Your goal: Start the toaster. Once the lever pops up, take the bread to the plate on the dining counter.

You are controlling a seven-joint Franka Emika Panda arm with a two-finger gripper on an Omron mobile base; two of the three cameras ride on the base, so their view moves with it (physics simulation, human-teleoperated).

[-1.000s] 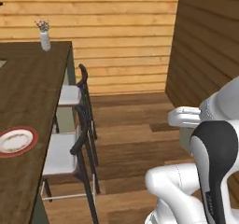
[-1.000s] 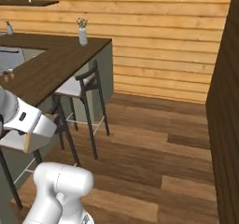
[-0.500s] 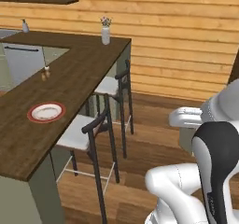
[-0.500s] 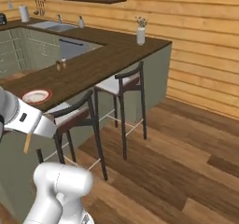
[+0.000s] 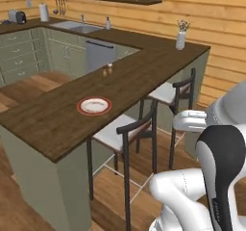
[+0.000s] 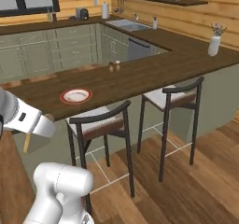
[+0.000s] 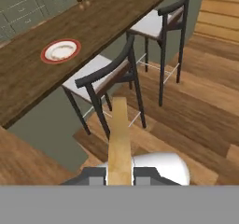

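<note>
Dark wooden bench (image 7: pixel 28 78) carries the plate (image 7: pixel 60 51) at eleven o'clock; the end effector (image 7: pixel 119 174) clamps the bread (image 7: pixel 119 139) edge-on, long axis toward twelve.

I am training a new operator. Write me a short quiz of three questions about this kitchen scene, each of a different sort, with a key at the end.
1. True or false: the plate on the dining counter already has the bread on it.
2. Multiple choice: what does the gripper hold? A) a cup B) the bread C) nothing
3. Short answer: how many bar stools stand along the dining counter, and which one is nearer to the plate?

Key
1. False: the plate is bare.
2. B: in the hand view the tan slice stands on edge between the fingers.
3. Two; the nearer stool stands just beside the plate, the farther stool further along.
</note>
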